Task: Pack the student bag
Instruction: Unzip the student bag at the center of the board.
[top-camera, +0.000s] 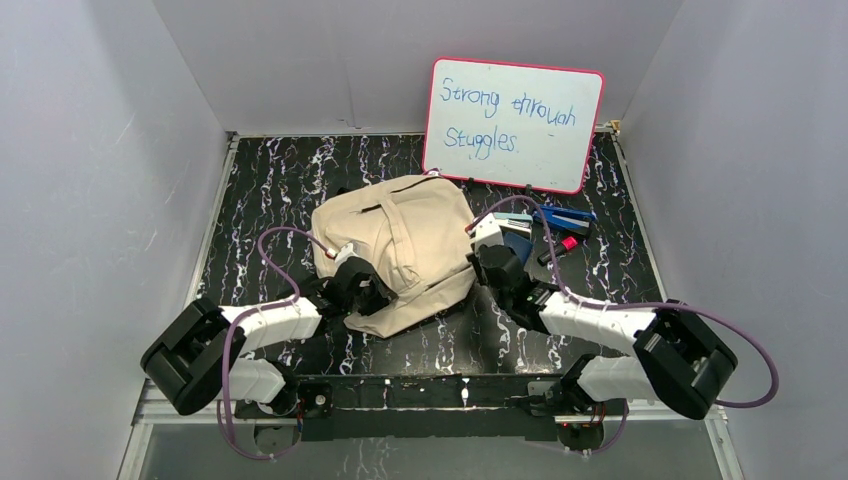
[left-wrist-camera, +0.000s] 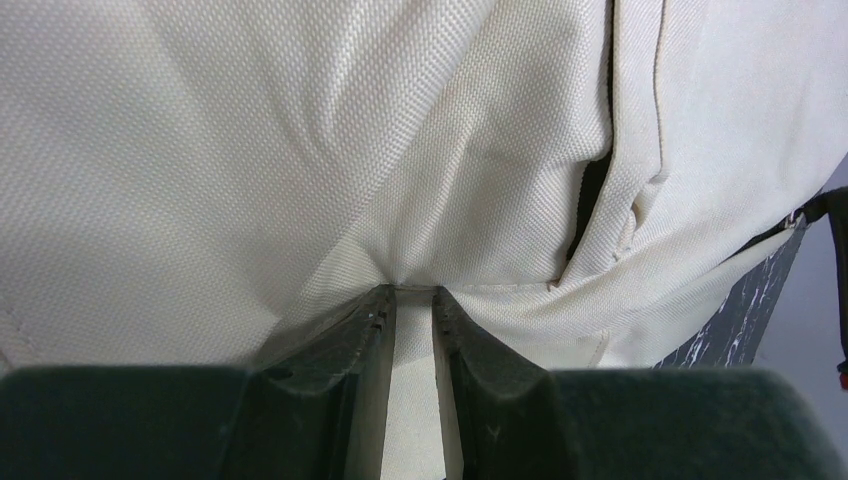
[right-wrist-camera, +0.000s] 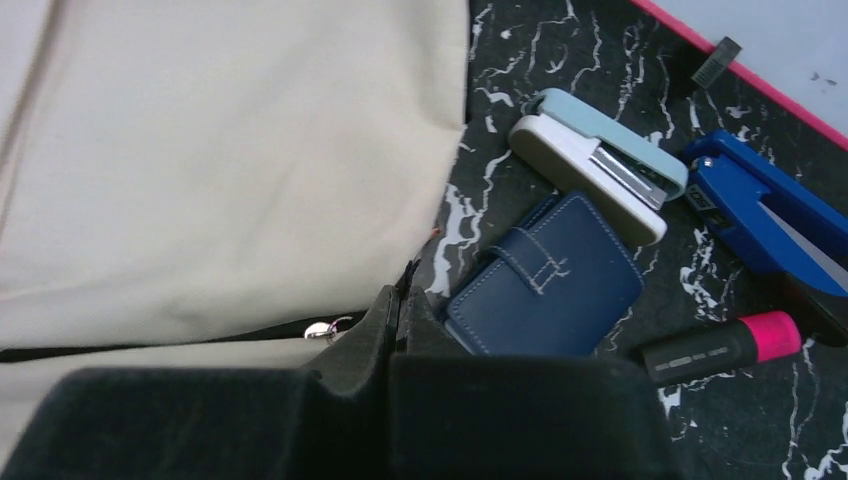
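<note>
The student bag (top-camera: 400, 245), a cream canvas backpack, lies in the middle of the black marble table (top-camera: 270, 180). My left gripper (top-camera: 372, 298) is at the bag's near left edge. In the left wrist view it (left-wrist-camera: 412, 295) is shut on a fold of the bag's fabric (left-wrist-camera: 300, 150). My right gripper (top-camera: 483, 262) is at the bag's right edge. In the right wrist view it (right-wrist-camera: 403, 295) is shut on a thin dark zipper pull beside the bag (right-wrist-camera: 220, 150); a small metal ring (right-wrist-camera: 320, 329) shows on the dark zipper line.
Right of the bag lie a navy wallet (right-wrist-camera: 545, 285), a pale blue and white stapler (right-wrist-camera: 595, 160), a blue tool (right-wrist-camera: 760, 205) and a black marker with a pink cap (right-wrist-camera: 720, 345). A pink-framed whiteboard (top-camera: 512, 122) leans on the back wall.
</note>
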